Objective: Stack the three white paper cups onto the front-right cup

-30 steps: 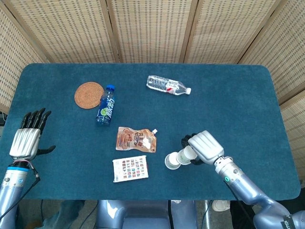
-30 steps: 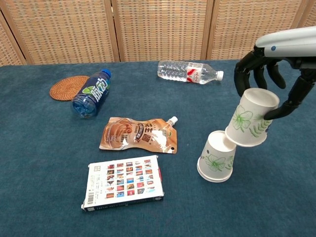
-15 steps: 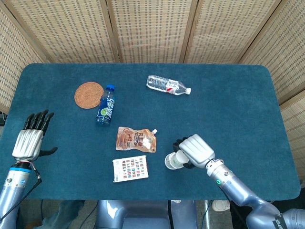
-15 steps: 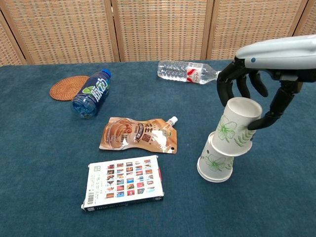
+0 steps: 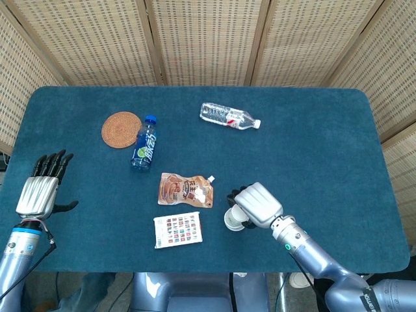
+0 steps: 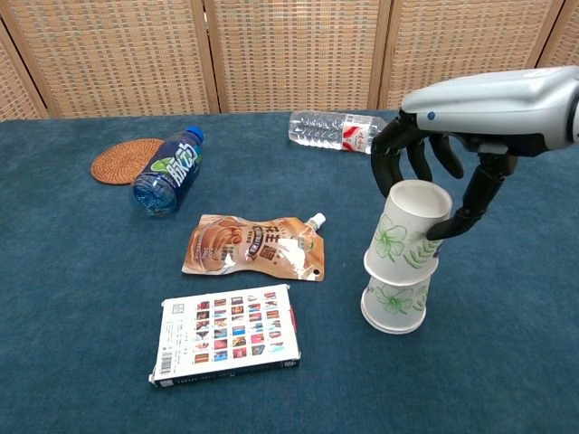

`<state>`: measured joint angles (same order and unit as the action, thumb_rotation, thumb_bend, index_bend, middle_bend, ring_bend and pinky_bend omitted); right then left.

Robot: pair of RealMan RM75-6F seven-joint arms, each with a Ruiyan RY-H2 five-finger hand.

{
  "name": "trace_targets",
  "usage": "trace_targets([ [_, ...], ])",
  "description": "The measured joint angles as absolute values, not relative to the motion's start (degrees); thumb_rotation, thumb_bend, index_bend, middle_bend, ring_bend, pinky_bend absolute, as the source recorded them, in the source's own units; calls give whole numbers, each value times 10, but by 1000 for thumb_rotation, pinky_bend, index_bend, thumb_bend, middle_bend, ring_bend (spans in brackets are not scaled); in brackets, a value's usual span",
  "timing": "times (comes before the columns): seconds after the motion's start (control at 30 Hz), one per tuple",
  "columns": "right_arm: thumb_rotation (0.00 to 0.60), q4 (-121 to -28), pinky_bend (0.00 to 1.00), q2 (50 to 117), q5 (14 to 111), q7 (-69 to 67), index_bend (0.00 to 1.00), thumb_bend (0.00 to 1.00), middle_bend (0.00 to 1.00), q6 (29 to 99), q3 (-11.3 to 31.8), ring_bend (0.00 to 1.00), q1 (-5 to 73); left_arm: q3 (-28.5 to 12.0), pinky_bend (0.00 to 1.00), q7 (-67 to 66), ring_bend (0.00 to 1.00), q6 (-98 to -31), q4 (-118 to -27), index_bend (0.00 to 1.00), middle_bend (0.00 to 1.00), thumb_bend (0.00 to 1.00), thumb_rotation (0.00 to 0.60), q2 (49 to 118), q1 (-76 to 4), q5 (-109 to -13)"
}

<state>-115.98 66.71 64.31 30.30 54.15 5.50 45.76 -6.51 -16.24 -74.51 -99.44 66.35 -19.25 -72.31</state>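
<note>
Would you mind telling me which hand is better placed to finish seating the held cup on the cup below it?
The right hand: it already grips the upper cup, tilted over the bottom cup. The left hand hovers open at the far left table edge.

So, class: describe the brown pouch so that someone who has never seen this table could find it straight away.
On the blue table, look near the middle, just left of the cup stack. The pouch lies flat between the blue bottle and the card box. It alone is brown and has a white corner spout.
</note>
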Motion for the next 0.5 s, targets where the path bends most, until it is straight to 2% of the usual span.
trace_targets([
  [0.07, 600, -1158, 549, 668, 639, 308, 437, 417, 446, 540, 52, 445, 459, -65, 0, -161, 0, -745, -995, 0, 0, 0, 600, 663, -192, -723],
  [0.13, 600, -1159, 335, 664, 631, 312, 149, 123, 181, 530, 47, 247, 462, -66, 0, -159, 0, -745, -996, 0, 0, 0, 600, 662, -192, -723],
  [0.17, 600, -1161, 236, 660, 625, 316, 47, 30, 69, 524, 44, 154, 464, -66, 0, -159, 0, -744, -996, 0, 0, 0, 600, 662, -192, -723],
  [0.2, 600, -1164, 190, 654, 616, 323, 13, 4, 23, 516, 40, 108, 468, -66, 0, -159, 0, -744, -996, 0, 0, 0, 600, 661, -192, -723],
  [0.27, 600, -1170, 125, 647, 606, 338, 0, 0, 0, 510, 36, 37, 472, -66, 0, -158, 0, -743, -996, 0, 0, 0, 600, 661, -192, -723],
  [0.5, 600, -1191, 103, 628, 636, 350, 0, 0, 0, 544, 32, 12, 467, -67, 0, -155, 0, -742, -997, 0, 0, 0, 600, 659, -190, -722],
])
